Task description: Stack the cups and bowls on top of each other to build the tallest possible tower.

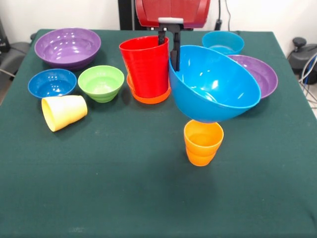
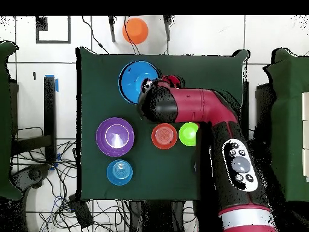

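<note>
**Large blue bowl held tilted over the orange cup**

Large blue bowl (image 1: 215, 84) hangs tilted above the orange cup (image 1: 203, 142), near the table's middle, with the gripper (image 1: 169, 47) pinching its far rim. You risk it sliding off if released like this: a wide, glossy bowl on 1 narrow cup mouth, held off level. It may already touch the cup; that is hard to tell. The red cup (image 1: 146, 67) stands in the orange bowl (image 1: 148, 95) just beside, the only stack begun.

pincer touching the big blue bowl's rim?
Touching. The front view shows the pincer closed over the far rim of the large blue bowl, which hangs tilted above the orange cup.
</note>
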{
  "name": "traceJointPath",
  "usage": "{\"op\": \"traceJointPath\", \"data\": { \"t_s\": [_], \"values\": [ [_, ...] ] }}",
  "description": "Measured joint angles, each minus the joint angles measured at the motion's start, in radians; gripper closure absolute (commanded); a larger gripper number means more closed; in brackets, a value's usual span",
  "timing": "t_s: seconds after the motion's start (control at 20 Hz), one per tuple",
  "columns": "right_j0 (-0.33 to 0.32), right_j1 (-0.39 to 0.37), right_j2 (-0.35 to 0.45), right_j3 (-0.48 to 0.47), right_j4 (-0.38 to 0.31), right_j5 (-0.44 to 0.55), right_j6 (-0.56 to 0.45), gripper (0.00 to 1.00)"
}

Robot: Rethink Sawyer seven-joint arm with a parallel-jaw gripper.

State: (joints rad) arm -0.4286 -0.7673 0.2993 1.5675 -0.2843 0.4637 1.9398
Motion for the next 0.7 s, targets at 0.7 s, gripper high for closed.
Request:
{"op": "traceJointPath", "data": {
  "t_s": [0.7],
  "values": [
    [-0.003, 0.012, 0.000, 0.012, -0.004, 0.000, 0.000, 1.00]
  ]
}}
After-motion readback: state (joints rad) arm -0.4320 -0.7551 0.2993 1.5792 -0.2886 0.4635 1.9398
